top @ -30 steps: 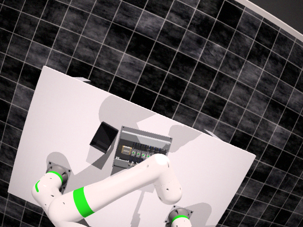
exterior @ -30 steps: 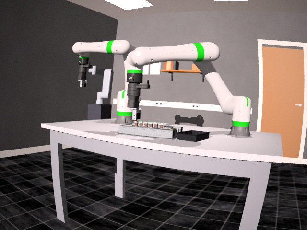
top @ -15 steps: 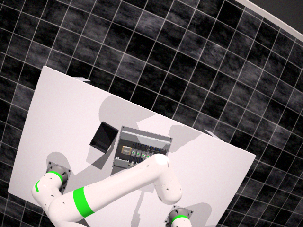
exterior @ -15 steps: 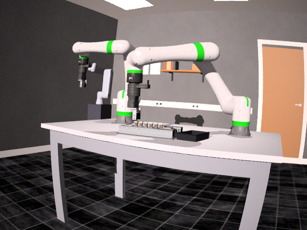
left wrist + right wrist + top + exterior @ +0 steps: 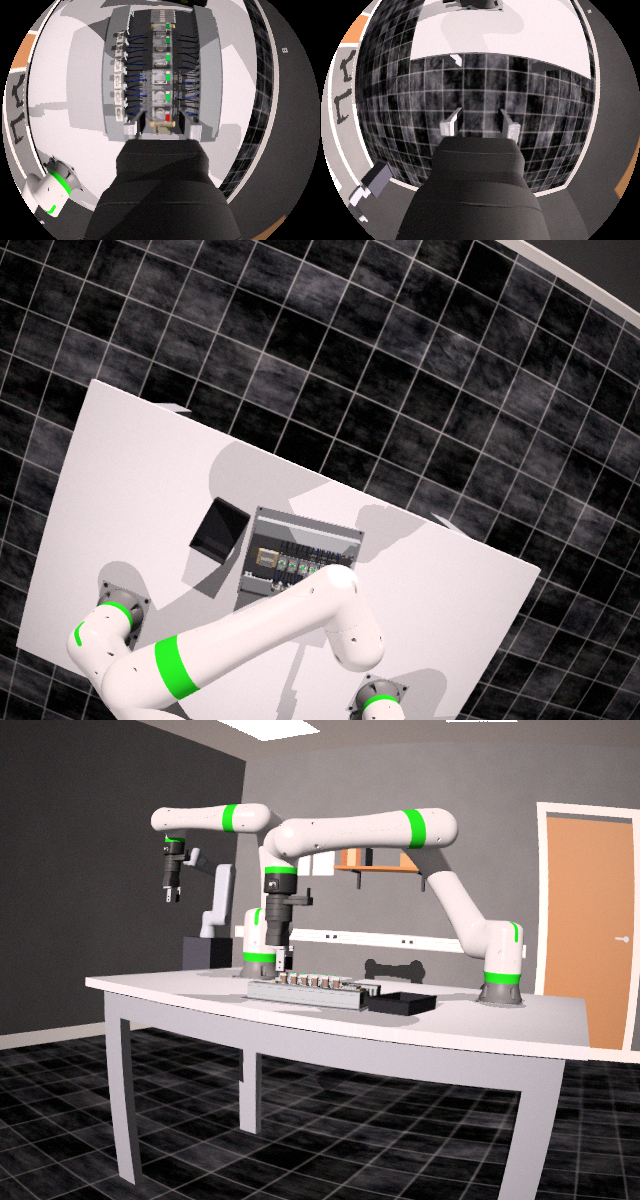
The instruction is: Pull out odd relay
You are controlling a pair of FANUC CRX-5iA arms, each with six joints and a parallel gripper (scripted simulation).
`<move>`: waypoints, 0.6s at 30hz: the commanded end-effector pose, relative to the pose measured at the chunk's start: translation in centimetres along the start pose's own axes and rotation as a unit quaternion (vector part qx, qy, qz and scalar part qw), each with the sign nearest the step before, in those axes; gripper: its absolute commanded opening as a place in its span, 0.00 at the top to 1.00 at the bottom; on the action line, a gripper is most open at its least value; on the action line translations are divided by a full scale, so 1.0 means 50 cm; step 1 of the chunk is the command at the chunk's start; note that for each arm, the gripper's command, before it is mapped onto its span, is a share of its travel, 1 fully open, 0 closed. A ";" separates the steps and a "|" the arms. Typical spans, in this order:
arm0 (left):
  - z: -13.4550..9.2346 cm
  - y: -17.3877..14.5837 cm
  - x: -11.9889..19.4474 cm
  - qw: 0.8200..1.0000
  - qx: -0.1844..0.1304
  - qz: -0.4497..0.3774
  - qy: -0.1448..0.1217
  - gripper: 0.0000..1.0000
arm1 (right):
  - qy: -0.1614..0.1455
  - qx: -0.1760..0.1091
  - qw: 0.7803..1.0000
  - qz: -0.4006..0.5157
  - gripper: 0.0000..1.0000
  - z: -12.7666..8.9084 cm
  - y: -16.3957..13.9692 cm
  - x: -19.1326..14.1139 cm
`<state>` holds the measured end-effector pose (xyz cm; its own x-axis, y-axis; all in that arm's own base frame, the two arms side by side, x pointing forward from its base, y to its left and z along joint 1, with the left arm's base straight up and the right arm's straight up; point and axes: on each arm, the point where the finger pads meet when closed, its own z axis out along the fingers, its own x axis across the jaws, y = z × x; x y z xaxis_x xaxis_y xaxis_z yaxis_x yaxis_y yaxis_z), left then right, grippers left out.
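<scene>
The relay panel [image 5: 271,512] [image 5: 305,995] [image 5: 210,75] lies flat on the table, with six upright relays in a row. The relay with the red button [image 5: 167,117] is at the row's end nearest my left gripper; the arm hides it in the top view. The other relays [image 5: 161,77] [image 5: 292,566] have green buttons, and none looks raised or leaning. My left gripper [image 5: 162,118] [image 5: 284,961] is open and empty, pointing down just above the red-button end, one finger toward each side of the row. My right gripper [image 5: 480,115] [image 5: 173,895] is open and empty, high up, away from the panel.
The black parts tray [image 5: 206,554] [image 5: 391,1005] stands on the table beside the panel, off the end opposite the red-button relay. Wires and raised grey ducts [image 5: 114,75] flank the relays. The left arm [image 5: 242,637] reaches over the panel. The right gripper hangs beyond the table edge, over the floor.
</scene>
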<state>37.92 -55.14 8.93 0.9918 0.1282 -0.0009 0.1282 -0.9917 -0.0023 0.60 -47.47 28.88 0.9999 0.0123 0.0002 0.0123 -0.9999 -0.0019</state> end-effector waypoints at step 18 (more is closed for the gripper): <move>0.033 0.001 0.000 1.000 -0.001 0.000 0.000 0.02 | 0.000 -0.001 1.000 0.000 0.00 -0.002 0.000 0.000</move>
<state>37.92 -55.14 7.34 0.9918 0.1282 -0.0009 0.1282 -0.9917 -0.0024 0.60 -47.47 28.88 0.9999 0.0123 0.0002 0.0123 -0.9999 -0.0019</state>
